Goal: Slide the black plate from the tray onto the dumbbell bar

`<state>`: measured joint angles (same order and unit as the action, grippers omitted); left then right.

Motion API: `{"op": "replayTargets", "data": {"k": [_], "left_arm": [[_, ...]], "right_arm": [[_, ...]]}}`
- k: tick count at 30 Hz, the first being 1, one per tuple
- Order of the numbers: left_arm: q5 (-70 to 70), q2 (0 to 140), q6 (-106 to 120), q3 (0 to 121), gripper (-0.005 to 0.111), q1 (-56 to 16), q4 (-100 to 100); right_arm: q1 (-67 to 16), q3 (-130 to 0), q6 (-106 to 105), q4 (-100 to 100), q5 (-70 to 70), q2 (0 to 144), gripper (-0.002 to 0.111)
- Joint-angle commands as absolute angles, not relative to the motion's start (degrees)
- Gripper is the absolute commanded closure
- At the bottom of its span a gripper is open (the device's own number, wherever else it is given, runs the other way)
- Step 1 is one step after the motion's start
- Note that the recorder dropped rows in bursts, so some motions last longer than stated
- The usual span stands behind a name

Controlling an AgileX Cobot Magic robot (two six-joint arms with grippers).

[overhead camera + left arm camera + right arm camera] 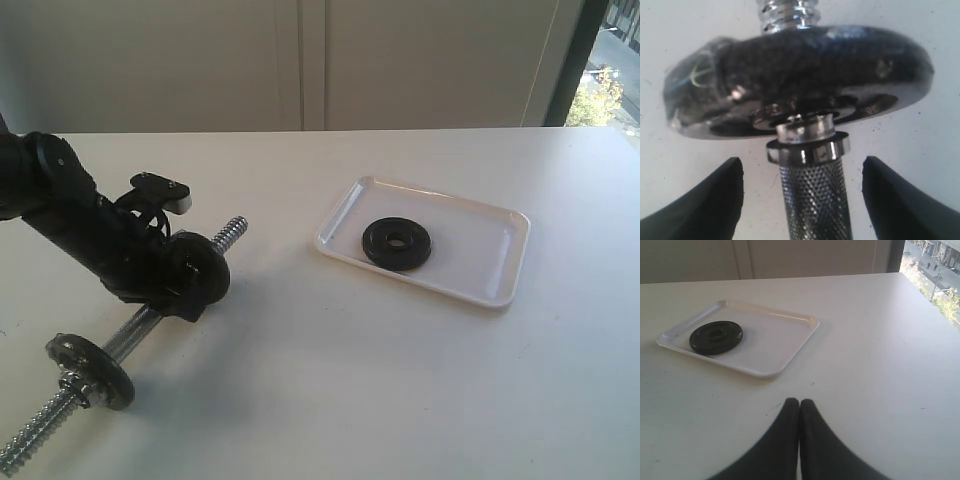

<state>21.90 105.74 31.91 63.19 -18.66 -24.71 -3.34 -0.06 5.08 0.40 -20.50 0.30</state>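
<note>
Left gripper [801,167] spread open astride dumbbell bar [135,330], not clamped. Close squarely on your knurl [812,205]; keep threaded end [230,235] free. Right gripper [799,405] pinched together, empty. Black plate [397,243] lies flat in tray [490,275].

I am seeing the matte black tubular left arm [75,228] showing as thick, rounded segments, with a bulging round black joint [45,165] at one end and a domed black wrist housing [197,275] at the other. A small black bracket with a white end [165,190] is sitting on top, and thin black cables [148,215] are looping beside it. The left fingers [705,202] are appearing as smooth, dull black wedges with curved inner edges. The right fingers [785,440] are looking the same matte black, tapering to rounded tips.
</note>
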Motion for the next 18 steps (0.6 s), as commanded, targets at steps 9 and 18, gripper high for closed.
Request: {"op": "replayTargets", "data": {"k": [9,18], "left_arm": [[22.3,105.6,31.9,63.4,0.053,-19.1,-27.1],[23.2,105.6,31.8,63.4,0.098,-19.1,-28.8]], "right_arm": [[-2.9,0.0,4.8,0.9,-20.1,0.0,0.108],[-2.9,0.0,4.8,0.9,-20.1,0.0,0.108]]}}
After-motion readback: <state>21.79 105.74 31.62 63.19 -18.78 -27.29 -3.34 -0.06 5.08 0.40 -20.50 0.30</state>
